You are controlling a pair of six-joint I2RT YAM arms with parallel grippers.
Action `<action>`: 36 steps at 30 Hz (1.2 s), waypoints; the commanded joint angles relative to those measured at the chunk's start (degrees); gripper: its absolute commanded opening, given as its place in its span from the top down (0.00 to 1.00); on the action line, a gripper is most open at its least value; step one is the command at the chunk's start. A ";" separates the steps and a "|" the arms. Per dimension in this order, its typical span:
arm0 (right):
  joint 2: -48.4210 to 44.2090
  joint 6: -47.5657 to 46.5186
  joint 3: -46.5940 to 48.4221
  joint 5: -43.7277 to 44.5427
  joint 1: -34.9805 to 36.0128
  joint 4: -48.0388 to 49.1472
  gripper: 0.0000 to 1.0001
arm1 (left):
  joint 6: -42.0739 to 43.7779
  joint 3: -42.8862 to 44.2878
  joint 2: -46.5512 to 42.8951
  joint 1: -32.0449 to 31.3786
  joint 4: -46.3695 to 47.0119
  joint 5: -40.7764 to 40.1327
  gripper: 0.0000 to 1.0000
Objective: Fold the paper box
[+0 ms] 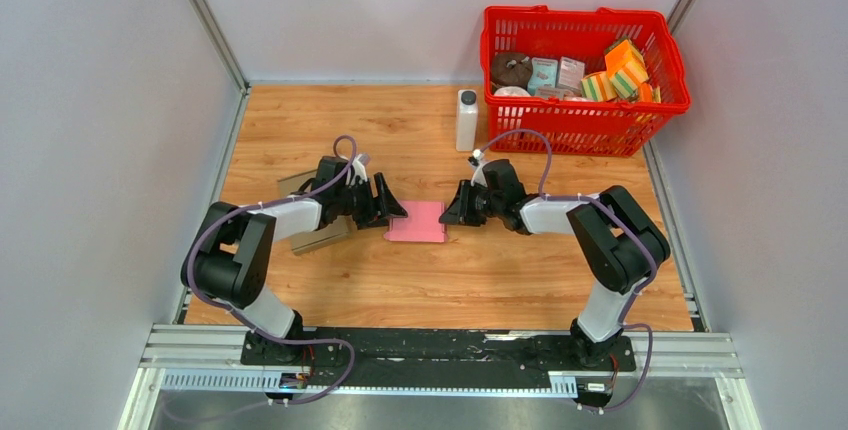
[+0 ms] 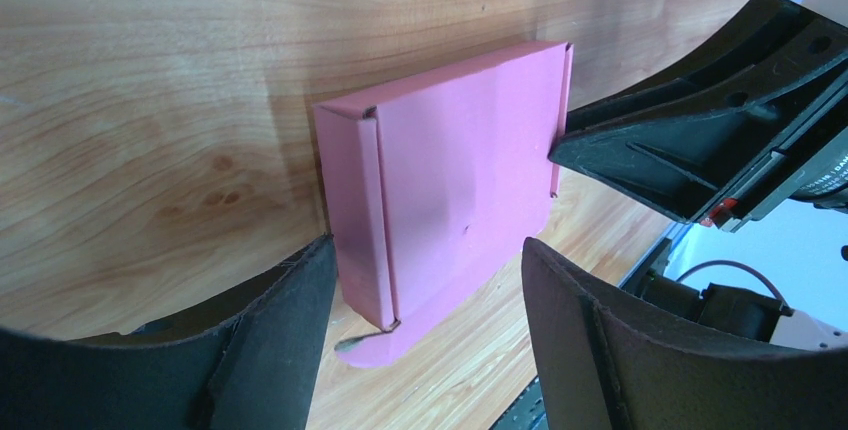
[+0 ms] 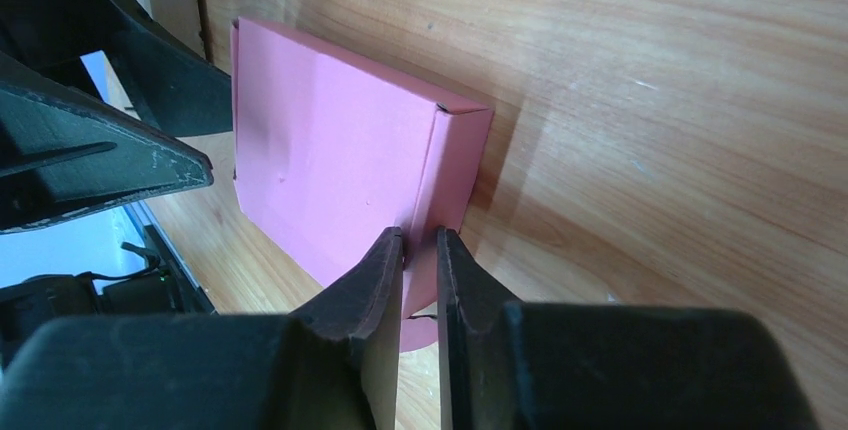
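Note:
The pink paper box [image 1: 417,221] lies flat but not fully folded shut in the middle of the table. My right gripper [image 1: 447,212] is at its right side, shut on the box's edge; in the right wrist view its fingers [image 3: 380,280] pinch the side wall of the box [image 3: 330,170] near a corner. My left gripper [image 1: 396,211] sits at the box's left edge. In the left wrist view its fingers [image 2: 290,330] stand wide open on either side of the box [image 2: 450,190] without touching it.
A red basket [image 1: 583,115] of small items stands at the back right, with a white bottle [image 1: 466,120] just left of it. Flat brown cardboard [image 1: 318,238] lies under the left arm. White walls ring the wooden table.

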 commanded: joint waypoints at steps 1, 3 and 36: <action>3.79 -0.90 -3.77 5.48 -3.23 -3.75 0.82 | -2.35 0.62 2.14 -0.28 4.06 3.10 0.24; 4.15 -0.54 -4.30 5.39 -3.50 -3.48 0.82 | -2.88 0.88 2.93 -0.89 4.32 3.20 0.24; -27.48 -37.05 -2.42 42.64 21.25 -18.47 0.05 | -24.15 -2.20 3.11 -3.88 17.07 11.72 0.76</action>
